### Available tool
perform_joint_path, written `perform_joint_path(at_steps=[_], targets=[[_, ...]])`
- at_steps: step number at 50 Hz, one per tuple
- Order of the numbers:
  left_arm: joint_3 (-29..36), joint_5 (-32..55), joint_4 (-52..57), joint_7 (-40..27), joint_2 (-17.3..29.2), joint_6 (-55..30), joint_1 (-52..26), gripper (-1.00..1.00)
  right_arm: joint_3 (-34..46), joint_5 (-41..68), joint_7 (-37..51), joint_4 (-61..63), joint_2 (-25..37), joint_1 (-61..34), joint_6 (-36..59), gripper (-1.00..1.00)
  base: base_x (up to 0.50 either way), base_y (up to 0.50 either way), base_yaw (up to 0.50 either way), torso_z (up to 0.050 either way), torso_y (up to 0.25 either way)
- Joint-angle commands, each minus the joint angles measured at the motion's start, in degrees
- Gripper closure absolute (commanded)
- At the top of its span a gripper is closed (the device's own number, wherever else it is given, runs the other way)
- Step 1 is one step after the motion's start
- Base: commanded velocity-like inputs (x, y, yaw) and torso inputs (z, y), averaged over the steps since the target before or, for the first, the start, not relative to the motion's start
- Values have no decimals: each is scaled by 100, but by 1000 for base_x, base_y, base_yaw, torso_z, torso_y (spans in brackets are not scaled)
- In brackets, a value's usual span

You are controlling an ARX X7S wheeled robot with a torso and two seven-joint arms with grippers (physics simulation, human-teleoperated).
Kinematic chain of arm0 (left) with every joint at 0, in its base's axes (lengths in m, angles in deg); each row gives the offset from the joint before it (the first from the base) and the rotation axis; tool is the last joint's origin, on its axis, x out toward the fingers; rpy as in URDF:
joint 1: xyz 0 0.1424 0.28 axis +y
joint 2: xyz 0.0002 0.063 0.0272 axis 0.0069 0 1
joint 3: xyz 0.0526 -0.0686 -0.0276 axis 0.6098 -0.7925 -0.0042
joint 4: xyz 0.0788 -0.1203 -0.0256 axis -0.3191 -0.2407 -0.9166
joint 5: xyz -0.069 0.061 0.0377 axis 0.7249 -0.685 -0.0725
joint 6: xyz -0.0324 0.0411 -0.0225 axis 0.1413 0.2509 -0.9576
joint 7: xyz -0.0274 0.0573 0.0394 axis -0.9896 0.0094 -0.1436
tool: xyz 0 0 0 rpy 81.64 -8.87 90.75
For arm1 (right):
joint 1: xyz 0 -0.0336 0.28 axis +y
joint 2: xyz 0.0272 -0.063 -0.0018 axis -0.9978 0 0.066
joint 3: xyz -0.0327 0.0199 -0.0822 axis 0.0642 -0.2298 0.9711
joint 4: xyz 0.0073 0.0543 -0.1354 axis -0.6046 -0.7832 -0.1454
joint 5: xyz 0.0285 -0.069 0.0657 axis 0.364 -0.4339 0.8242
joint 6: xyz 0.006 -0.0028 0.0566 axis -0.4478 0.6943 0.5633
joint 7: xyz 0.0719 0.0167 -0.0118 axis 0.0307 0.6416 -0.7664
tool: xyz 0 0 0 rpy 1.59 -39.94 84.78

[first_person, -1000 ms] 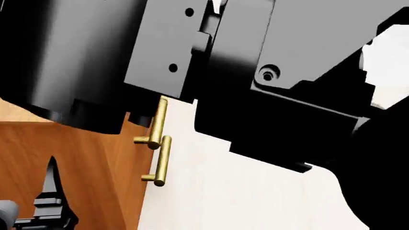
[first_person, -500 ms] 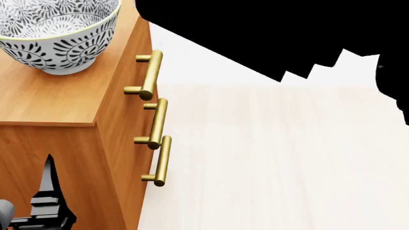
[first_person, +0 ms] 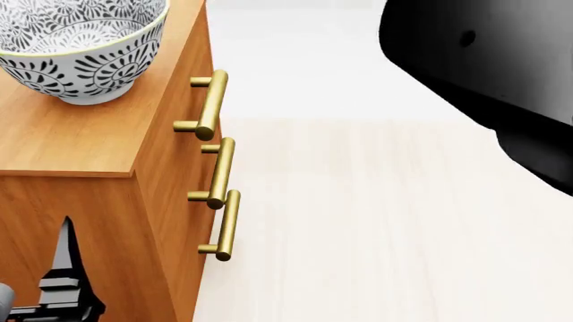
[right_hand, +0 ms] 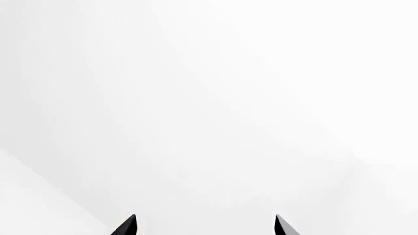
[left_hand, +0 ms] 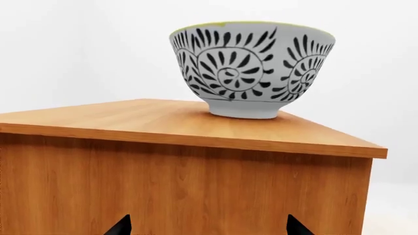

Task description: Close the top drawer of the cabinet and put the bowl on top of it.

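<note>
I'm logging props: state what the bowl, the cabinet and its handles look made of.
Bowl: likely glazed ceramic, white with dark printed floral scrolls and a smooth sheen. Cabinet: warm-brown wood or veneer, visible grain, satin finish. Handles: brass-coloured metal bars, softly glinting. As renders, materials are guesses.

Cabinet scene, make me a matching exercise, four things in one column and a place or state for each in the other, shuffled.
Things:
1. bowl
2. top drawer
3. right gripper
4. left gripper

Places or states:
A. open, facing the cabinet side
B. closed, front in line with the two lower drawers
C. upright on the cabinet top
D. open, with only blank white in front of it

Pairs: 1-C, 2-B, 3-D, 4-A
</note>
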Motion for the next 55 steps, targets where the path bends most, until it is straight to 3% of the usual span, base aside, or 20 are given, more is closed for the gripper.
perform_joint_path(at_steps=[1,41,55], targets=[[3,8,34,-27,16,7,36,-100,151,42,377,812,1108,402,127,-100,0,0,0,0,0],[49,-37,166,-156,56,1,93,-100,818,-658,753,1766,3117,2194,-899,-100,0,0,0,0,0],[163,-100,260,-204,52,-66,73,-100,1236,-1128,888,1736,3606,3159,-1879,-100,0,0,0,0,0]])
